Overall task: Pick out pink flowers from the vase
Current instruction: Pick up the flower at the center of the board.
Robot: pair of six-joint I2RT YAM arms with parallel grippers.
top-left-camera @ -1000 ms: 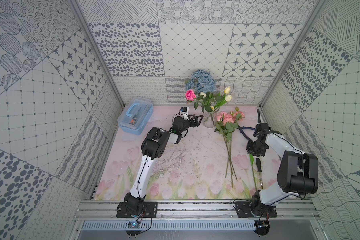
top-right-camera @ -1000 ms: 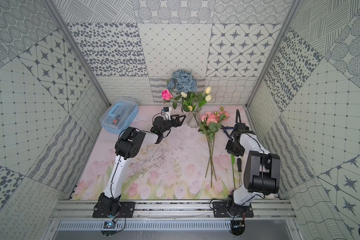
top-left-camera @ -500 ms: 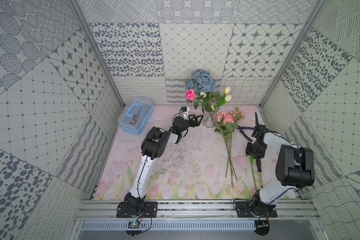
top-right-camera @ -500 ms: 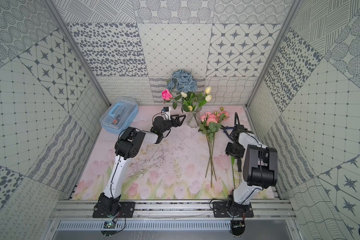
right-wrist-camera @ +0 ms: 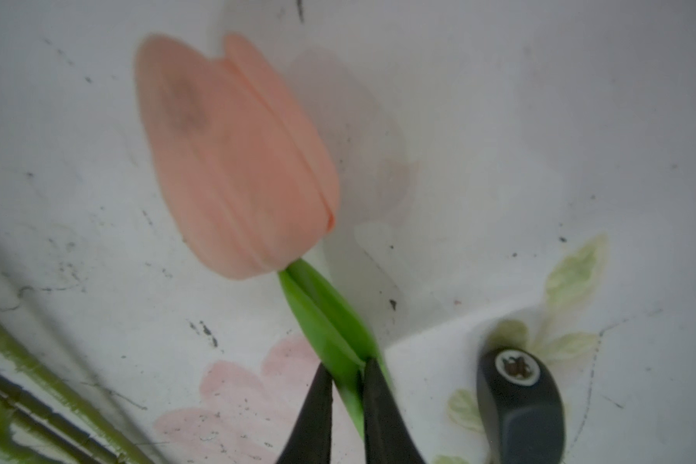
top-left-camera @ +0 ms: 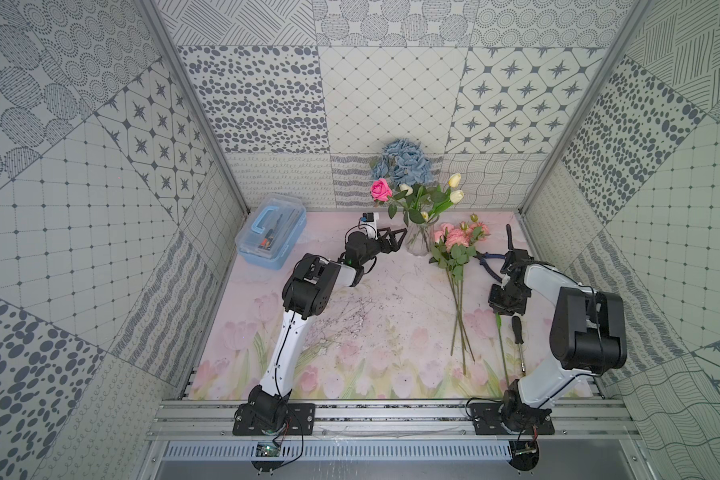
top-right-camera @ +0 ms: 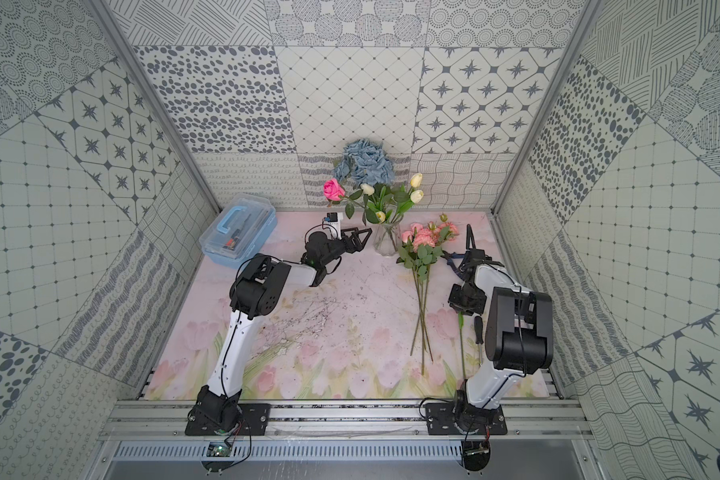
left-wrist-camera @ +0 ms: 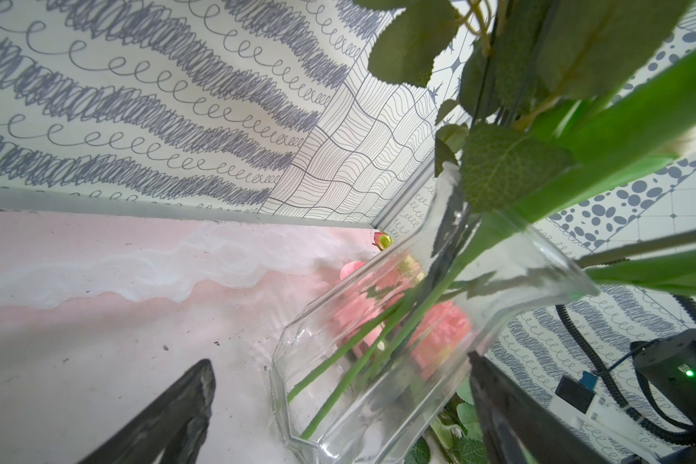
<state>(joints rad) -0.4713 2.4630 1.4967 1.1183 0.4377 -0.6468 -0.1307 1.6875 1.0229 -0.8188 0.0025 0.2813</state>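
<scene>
So the right gripper (right-wrist-camera: 346, 371) is pinched narrow on the green stem of a salmon-pink tulip (right-wrist-camera: 234, 160), just below the bloom. It's out over the floral mat (top-left-camera: 371, 332) on the robot's right side, well apart from the vase (top-left-camera: 418, 245). In both top views the tulip's stem runs from the jaws toward the front rail, right beside a black-handled screwdriver (top-left-camera: 517, 332). The bloom is hidden under the wrist there and only shows in the blurry right wrist view, so there's no telling whether it rests on the mat or hangs just above it. The left gripper (top-left-camera: 400, 240) is spread wide and empty, jaws either side of the vase's lower body; whether they touch the glass isn't clear. A bunch of pink flowers (top-left-camera: 458, 241) lies on the mat just right of the vase, heads toward the back wall. The bit that probably matters next is the one bright pink rose (top-left-camera: 380, 190) in the vase. Its stem slants up out of the neck toward the robot's left, so the bloom sits above the left gripper and far from the right one. The left arm is nearer but looks set to steady the vase, so the right arm likely has to let go and reach across. The rose's stem is buried in leaves with the cream tulips (top-left-camera: 454, 180) and blue hydrangea (top-left-camera: 404, 160), and the left wrist view cuts off every bloom.
</scene>
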